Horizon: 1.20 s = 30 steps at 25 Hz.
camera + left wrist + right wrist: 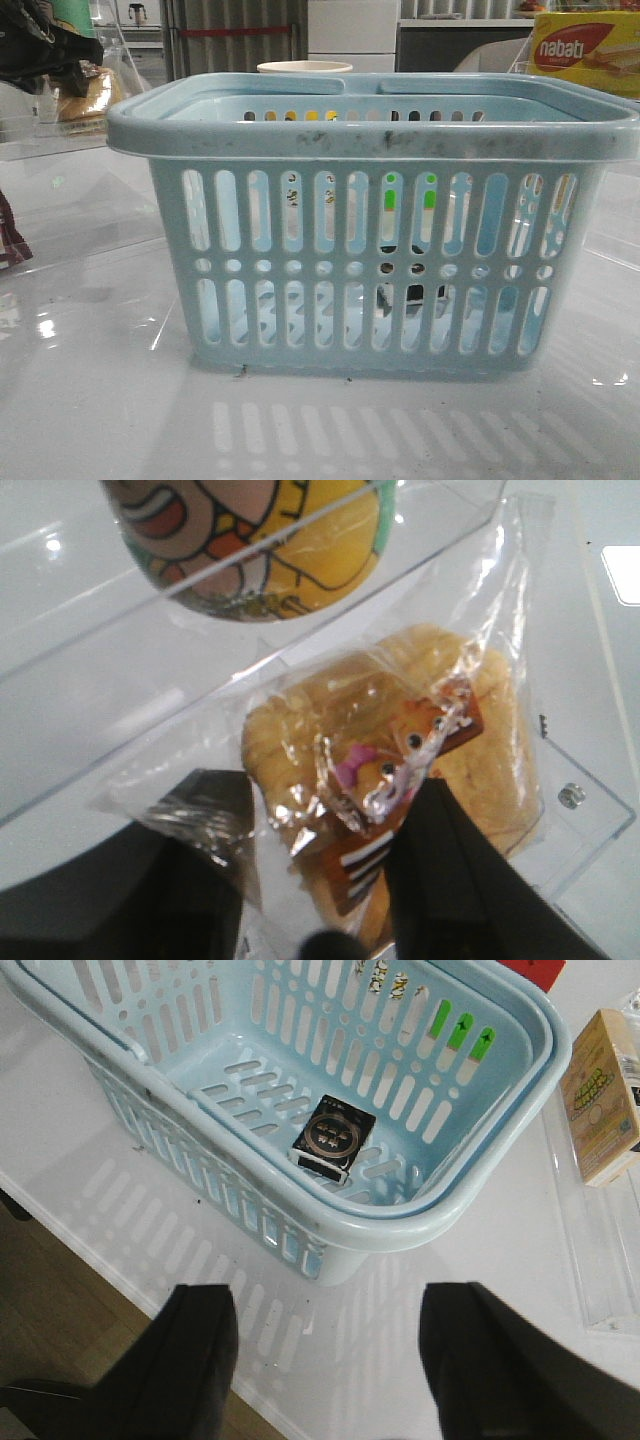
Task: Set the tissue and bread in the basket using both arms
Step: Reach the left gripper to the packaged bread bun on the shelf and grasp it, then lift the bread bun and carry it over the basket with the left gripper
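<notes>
Straddling a wrapped bread point(400, 770), the left gripper point(330, 880) is seen with its two dark fingers point(455, 880) set either side of the packet's near end; whether they are already pressed onto it or merely poised around it cannot be told. The bread is judged to be light and soft, easily crushed, with a loose, crinkly and probably slippery film; a hold across the loaf's body, film and bread together, is thought safer than a pinch on the slack plastic alone. The loaf is shown as golden-tan and ridged, in clear wrapping bearing a brown label with a cartoon face and a pink bow, lying in a clear plastic tray point(590, 810) just beside a cartoon-printed cup point(250, 540). The right gripper point(330, 1360) is pictured with its fingers spread wide and nothing between them, held above the white table point(480, 1260) near the basket point(440, 1222). The tissue point(335, 1138), a small flat black packet with a round emblem and a white edge, is already lying on the floor of the pale blue basket; it is judged light and yielding. In the front view, the slotted basket with its scuffed rim fills the middle, and a nabati box point(585, 50) stands behind.
</notes>
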Motion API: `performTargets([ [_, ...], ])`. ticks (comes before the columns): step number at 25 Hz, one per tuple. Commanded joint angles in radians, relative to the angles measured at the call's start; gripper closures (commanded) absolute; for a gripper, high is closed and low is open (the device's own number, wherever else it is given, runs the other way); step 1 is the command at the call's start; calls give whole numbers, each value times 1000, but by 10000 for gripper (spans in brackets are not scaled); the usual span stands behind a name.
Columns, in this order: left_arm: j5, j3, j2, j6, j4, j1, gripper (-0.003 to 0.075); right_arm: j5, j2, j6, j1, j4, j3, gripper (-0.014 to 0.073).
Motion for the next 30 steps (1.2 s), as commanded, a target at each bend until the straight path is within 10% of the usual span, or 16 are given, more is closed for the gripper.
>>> performTargets([
  [1, -72, -39, -58, 0, -4, 3, 486, -72, -1, -6, 2, 3, -25, 83],
  [9, 4, -39, -105, 0, -4, 3, 631, -72, -1, -6, 2, 3, -25, 83],
  [20, 277, -41, -364, 0, -79, -13, 630, -72, -1, -6, 2, 3, -25, 83],
  [30, 565, -41, -572, 73, -89, -271, 630, -72, -1, -6, 2, 3, -25, 83],
])
